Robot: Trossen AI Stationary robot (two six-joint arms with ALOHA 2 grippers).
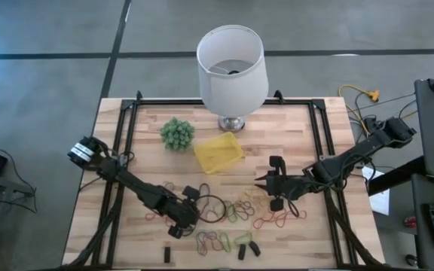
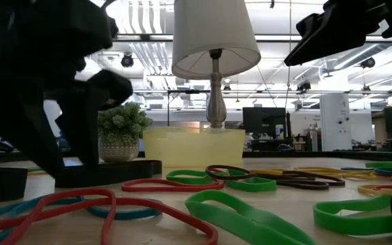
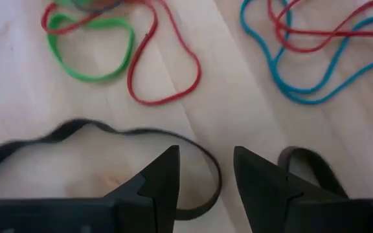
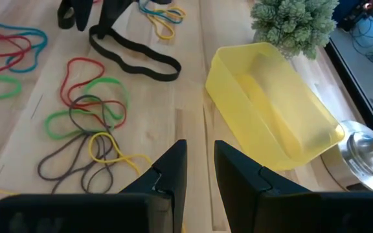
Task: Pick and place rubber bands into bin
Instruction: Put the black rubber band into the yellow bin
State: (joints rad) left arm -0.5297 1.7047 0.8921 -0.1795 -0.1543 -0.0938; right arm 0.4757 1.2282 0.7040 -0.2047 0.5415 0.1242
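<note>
The wooden tabletop (image 1: 292,128) stands on a grey floor. On it are one lamp (image 1: 231,64), one plant (image 1: 177,133), one yellow bin (image 1: 218,153) and many bands (image 1: 236,213) near it. Left pincer (image 1: 192,202) and right pincer (image 1: 261,183) are both spread, holding nothing.

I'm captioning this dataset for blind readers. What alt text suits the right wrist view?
The right end effector, fingers slightly apart, hovers over a wooden table beside an empty yellow bin. Colored rubber bands lie scattered nearby, with a green plant beyond.
</note>
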